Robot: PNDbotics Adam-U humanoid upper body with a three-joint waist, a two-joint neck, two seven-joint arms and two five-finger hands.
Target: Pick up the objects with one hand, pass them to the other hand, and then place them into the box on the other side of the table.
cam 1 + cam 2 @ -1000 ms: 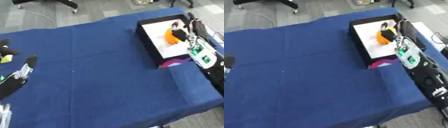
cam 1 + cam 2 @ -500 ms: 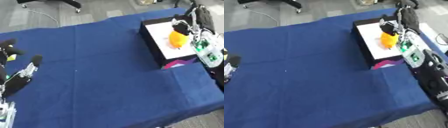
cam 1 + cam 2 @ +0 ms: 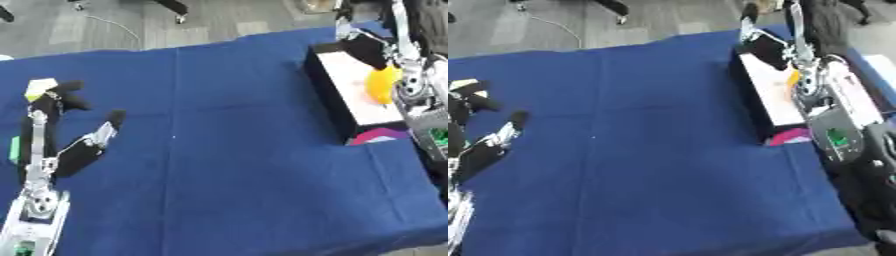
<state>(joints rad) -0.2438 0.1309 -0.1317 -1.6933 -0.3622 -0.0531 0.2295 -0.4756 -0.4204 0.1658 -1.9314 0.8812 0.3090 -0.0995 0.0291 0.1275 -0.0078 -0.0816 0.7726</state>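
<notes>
An orange-yellow object (image 3: 382,85) lies in the white-floored box (image 3: 350,95) with black walls at the table's right side. My right hand (image 3: 369,50) reaches over the box's far end. Its dark fingers stretch out past the object and do not wrap it, and the silver wrist sits right beside it. My left hand (image 3: 54,127) hangs open over the left edge of the blue cloth, fingers pointing away and thumb out, holding nothing.
A pink thing (image 3: 378,135) lies against the box's near end. A pale yellowish piece (image 3: 38,88) and a green bit (image 3: 14,150) show by my left hand. Blue cloth (image 3: 219,150) covers the table; grey floor lies beyond its far edge.
The whole picture has shifted, so the camera moved. My right hand's fingers, around the orange object a second ago, now lie stretched beyond it. More of my left hand shows.
</notes>
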